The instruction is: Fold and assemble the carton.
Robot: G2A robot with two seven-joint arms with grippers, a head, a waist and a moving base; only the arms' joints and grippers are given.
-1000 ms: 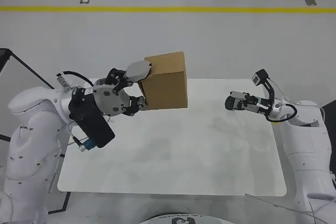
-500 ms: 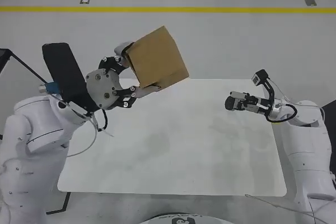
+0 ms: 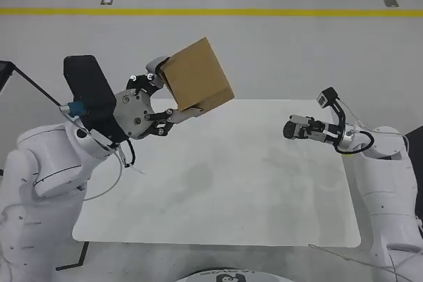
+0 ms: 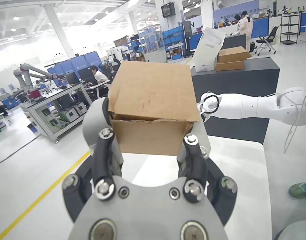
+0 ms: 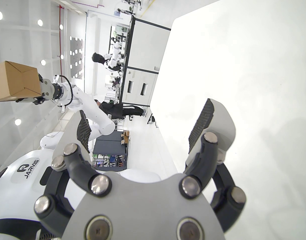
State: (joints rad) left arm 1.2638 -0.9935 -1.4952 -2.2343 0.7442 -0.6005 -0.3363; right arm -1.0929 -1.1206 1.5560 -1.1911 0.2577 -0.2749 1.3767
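Top view: left claw [image 3: 173, 91] clamps the tilted carton [image 3: 196, 72] above the table [image 3: 268, 211] edge; right claw [image 3: 289, 130] gapes wide, well apart

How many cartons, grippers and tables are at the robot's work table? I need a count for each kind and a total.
Carton: 1
Grippers: 2 (left gripper, right gripper)
Table: 1
Total: 4
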